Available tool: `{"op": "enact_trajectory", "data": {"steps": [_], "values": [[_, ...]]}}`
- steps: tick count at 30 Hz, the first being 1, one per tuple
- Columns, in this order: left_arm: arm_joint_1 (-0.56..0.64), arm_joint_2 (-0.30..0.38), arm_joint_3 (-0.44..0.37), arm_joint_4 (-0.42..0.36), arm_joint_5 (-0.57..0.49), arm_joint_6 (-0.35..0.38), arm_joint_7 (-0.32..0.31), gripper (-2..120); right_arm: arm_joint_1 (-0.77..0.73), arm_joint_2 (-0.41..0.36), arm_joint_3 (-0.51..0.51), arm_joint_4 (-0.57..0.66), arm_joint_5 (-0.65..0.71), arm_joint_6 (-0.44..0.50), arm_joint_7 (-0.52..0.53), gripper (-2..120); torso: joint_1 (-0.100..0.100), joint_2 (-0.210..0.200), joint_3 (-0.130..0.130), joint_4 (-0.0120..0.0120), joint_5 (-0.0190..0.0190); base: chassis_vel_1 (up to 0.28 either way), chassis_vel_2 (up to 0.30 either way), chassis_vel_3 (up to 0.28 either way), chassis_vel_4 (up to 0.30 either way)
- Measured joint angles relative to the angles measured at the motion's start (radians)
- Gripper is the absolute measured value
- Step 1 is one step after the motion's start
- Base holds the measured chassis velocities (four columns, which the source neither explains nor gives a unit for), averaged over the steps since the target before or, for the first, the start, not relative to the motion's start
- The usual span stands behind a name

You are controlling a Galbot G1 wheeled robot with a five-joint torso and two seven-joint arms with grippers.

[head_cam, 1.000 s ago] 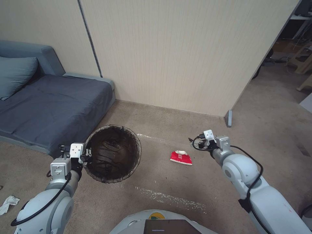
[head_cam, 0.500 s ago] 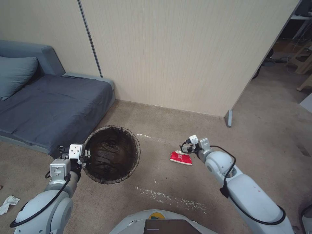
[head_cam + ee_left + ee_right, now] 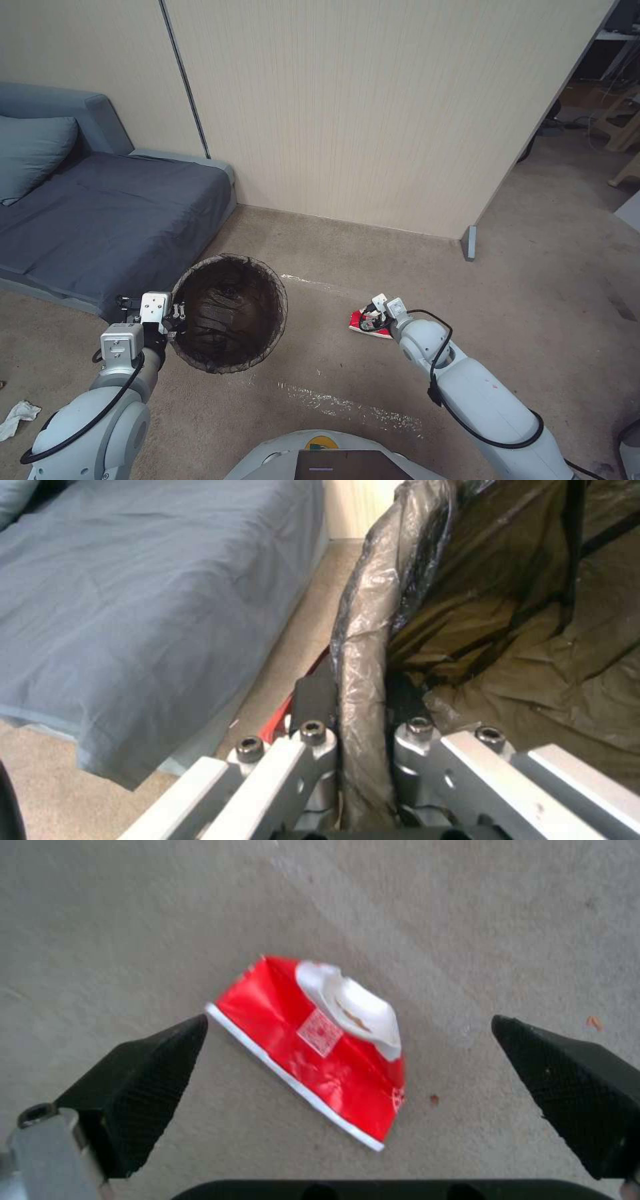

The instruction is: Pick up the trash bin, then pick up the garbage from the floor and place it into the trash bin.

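One grey-blue fabric sofa (image 3: pixel 100 213) sits at ten o'clock. One round bin lined with a dark plastic bag (image 3: pixel 230 313) hangs at eleven o'clock, its rim clamped by the left end effector (image 3: pixel 360 735). One red-and-white crushed paper cup lies on the carpet at one o'clock, between the spread-open fingers of the right end effector (image 3: pixel 347 1060). The flat cup could slide away under closing fingers. One white tissue (image 3: pixel 17 417) lies at eight o'clock.
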State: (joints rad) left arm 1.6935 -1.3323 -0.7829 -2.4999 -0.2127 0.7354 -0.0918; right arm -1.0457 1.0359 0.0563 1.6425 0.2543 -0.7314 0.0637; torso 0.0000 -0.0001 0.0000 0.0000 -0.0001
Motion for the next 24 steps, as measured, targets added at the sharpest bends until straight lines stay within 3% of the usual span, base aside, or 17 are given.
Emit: {"op": "enact_trajectory", "data": {"steps": [16, 24], "values": [[-0.002, -0.008, -0.002, 0.000, -0.001, 0.000, 0.001, 4, 0.123, 0.068, -0.086, -0.223, -0.080, 0.039, -0.035, 100, 0.000, 0.000, 0.000, 0.0000, 0.0001, 0.000, 0.000, 0.000, 0.000], [0.000, -0.010, -0.003, 0.000, 0.000, 0.000, 0.002, 4, 0.178, 0.092, -0.107, -0.278, -0.085, 0.041, -0.047, 100, 0.000, 0.000, 0.000, 0.0001, 0.0000, 0.000, 0.000, 0.000, 0.000]]}}
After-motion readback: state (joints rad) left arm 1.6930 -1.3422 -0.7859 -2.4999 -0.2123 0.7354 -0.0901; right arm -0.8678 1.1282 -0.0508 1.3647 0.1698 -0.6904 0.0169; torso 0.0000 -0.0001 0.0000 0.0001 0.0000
